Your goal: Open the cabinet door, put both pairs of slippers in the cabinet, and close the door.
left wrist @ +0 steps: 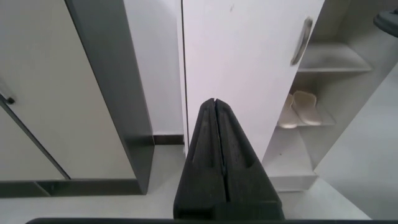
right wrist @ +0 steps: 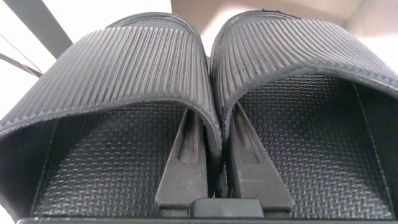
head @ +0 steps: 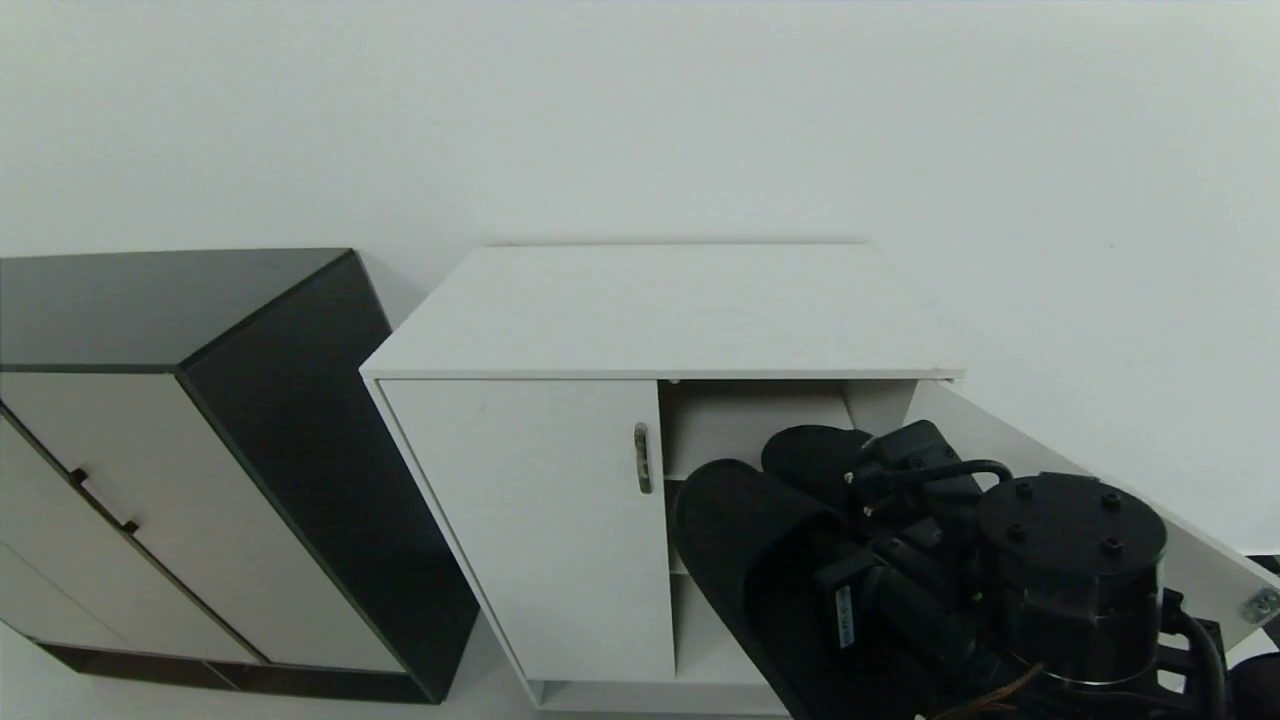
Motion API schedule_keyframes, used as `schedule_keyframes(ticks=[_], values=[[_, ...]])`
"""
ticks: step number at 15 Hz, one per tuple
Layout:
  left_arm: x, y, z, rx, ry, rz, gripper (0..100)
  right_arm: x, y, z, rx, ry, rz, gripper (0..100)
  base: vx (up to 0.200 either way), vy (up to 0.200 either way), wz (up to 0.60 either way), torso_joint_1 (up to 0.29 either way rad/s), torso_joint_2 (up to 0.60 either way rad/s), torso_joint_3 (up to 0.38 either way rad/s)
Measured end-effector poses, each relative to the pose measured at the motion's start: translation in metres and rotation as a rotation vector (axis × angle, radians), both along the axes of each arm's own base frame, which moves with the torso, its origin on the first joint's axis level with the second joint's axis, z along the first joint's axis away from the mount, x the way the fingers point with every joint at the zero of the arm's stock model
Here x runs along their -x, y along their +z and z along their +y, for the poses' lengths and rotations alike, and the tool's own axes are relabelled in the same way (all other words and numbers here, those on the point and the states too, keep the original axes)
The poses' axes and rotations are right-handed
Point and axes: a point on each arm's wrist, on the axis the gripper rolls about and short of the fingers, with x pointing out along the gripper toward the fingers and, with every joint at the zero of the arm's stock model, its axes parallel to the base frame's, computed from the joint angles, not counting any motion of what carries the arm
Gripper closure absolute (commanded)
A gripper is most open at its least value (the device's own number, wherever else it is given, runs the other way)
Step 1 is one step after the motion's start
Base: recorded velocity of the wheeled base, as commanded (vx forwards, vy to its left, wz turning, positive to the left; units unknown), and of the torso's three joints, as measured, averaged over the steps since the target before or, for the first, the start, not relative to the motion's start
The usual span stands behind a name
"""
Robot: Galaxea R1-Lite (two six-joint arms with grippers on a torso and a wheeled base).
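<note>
Right gripper [right wrist: 212, 134]: we see one finger in each of the black slippers [right wrist: 137, 68], clamping their adjoining walls.
Left gripper [left wrist: 216, 149]: fingers closed together, empty.
Cabinet [head: 650, 310]: open ahead of right fingers.
Sticker [head: 843, 612]: print unreadable.

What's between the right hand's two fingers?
The touching inner edges of both black slippers, pinched by the fingers of the right hand; the right wrist view shows it.

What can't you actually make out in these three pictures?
- Head view: lower shelves of the cabinet, hidden behind the black slippers and right arm.
- Right wrist view: cabinet interior, blocked by the slippers clamped in the right tool.
- Left wrist view: floor just ahead, covered by the shut left tool.
</note>
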Motion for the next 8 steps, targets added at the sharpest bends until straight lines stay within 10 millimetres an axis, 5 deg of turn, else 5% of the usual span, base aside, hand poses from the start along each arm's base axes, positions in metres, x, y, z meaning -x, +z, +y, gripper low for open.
schedule_keyframes(ticks=[8], values=[[0.0, 0.0, 0.0, 0.001, 0.0, 0.0, 100, -0.0021, -0.0046, 0.0026, 0.001, -0.001, 0.002, 100, 0.0, 0.0, 0.0, -0.185, 0.5, 0.318]])
